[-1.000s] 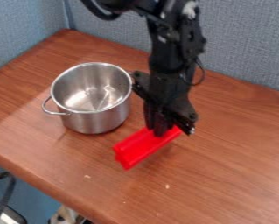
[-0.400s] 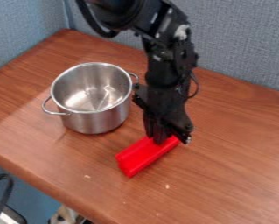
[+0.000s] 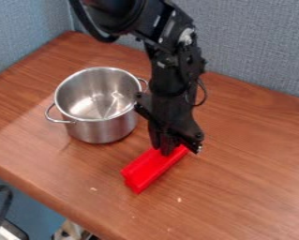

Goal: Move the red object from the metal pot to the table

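The red object (image 3: pixel 155 166) is a long bright red block lying flat on the wooden table (image 3: pixel 239 178), just right of the metal pot (image 3: pixel 99 106). My gripper (image 3: pixel 173 145) points straight down onto the block's far end, and its dark fingers are shut on that end. The shiny pot stands upright with nothing inside and a loop handle on its left side.
The table's front edge runs diagonally below the block, close to its near end. A blue-grey wall stands behind the table. Bare wood stretches to the right of the arm.
The red block has settled from a tilted pose to lying flat on the table, shifting slightly down the frame. The gripper stays shut on it.
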`<state>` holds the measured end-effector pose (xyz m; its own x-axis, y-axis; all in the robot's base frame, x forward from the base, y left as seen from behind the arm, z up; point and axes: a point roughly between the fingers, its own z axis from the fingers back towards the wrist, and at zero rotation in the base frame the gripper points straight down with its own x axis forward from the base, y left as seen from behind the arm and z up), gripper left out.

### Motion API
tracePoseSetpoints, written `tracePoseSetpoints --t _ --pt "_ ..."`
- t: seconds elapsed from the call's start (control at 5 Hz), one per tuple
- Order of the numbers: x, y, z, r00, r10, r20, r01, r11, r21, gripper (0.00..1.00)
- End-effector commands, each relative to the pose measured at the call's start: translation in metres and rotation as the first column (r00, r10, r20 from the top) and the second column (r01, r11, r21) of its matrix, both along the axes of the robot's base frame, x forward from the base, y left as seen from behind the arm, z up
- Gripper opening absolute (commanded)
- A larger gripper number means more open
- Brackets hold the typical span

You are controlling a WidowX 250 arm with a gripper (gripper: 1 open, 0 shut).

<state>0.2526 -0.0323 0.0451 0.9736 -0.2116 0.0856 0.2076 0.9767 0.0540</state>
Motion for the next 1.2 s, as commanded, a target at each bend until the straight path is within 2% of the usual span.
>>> tracePoseSetpoints --t 0.0,0.4,0.6,1.0 --pt "-0.002 -0.005 0.013 1.000 0.000 0.022 0.000 1.000 -0.006 0.00" --pt "-0.006 -0.007 0.039 0.998 -0.014 0.062 0.014 1.000 -0.001 0.00" --pt "-0.007 -0.001 0.050 0.997 0.000 0.080 0.001 1.000 -0.010 0.00" --pt "-0.014 -0.015 0.043 0.992 0.085 0.088 -0.084 0.996 -0.012 0.00"
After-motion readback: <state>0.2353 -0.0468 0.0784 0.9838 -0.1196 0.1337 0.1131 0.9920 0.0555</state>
